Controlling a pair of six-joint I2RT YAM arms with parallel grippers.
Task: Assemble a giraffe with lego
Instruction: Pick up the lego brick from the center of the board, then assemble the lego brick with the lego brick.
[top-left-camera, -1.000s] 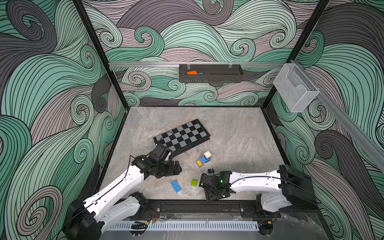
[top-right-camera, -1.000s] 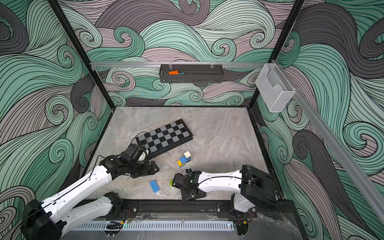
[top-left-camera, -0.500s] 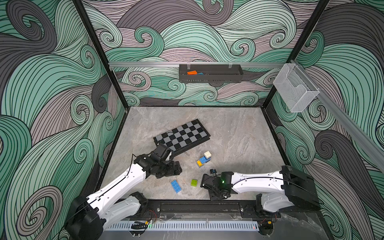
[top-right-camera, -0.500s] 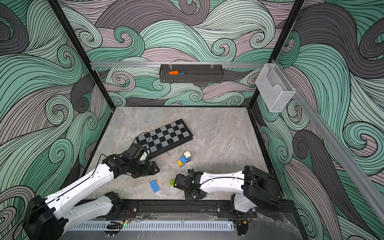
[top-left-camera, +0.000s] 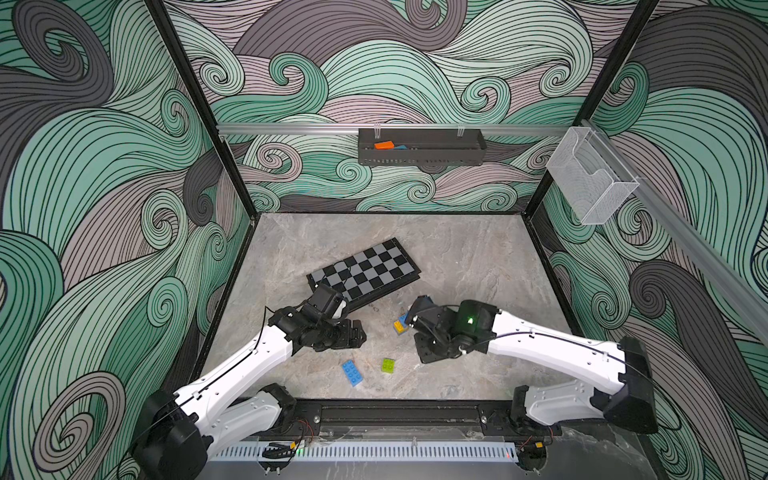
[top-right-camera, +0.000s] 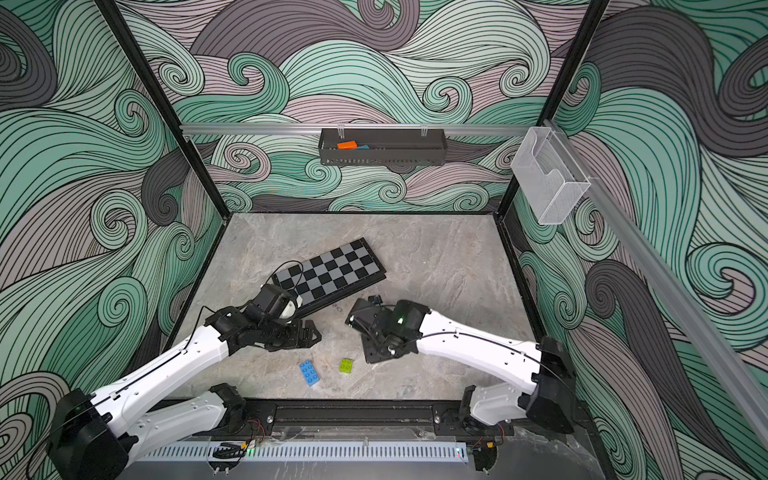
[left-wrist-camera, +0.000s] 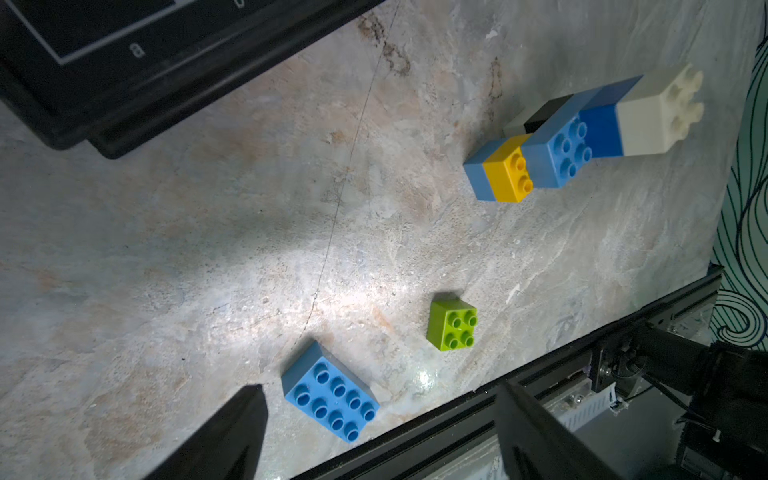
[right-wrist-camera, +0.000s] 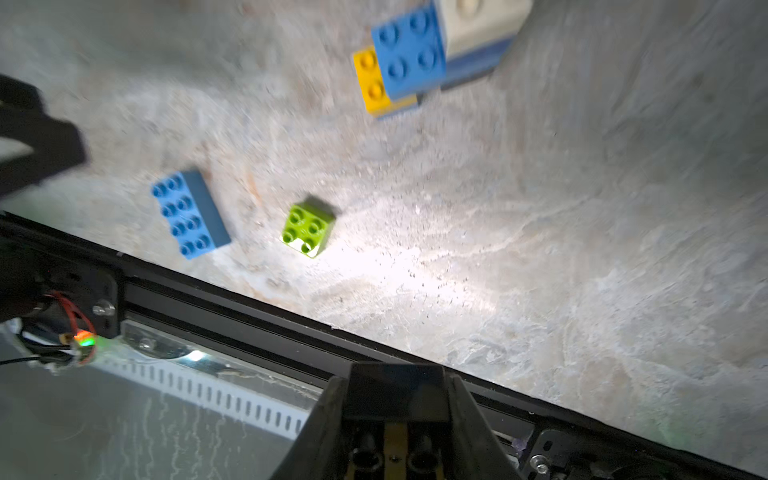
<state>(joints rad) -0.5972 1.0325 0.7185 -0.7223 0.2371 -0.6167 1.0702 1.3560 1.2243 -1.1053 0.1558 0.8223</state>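
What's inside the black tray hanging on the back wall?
An orange piece and a blue piece beside it show over the rim of the black tray. Its front wall hides anything lower inside.

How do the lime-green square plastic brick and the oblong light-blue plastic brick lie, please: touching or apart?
Apart: the left wrist view shows bare tabletop between the lime-green square plastic brick and the oblong light-blue plastic brick.

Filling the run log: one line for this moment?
stage: giraffe partly built | loose: blue brick, lime brick | left gripper: open, near blue brick | right gripper: shut on a dark piece
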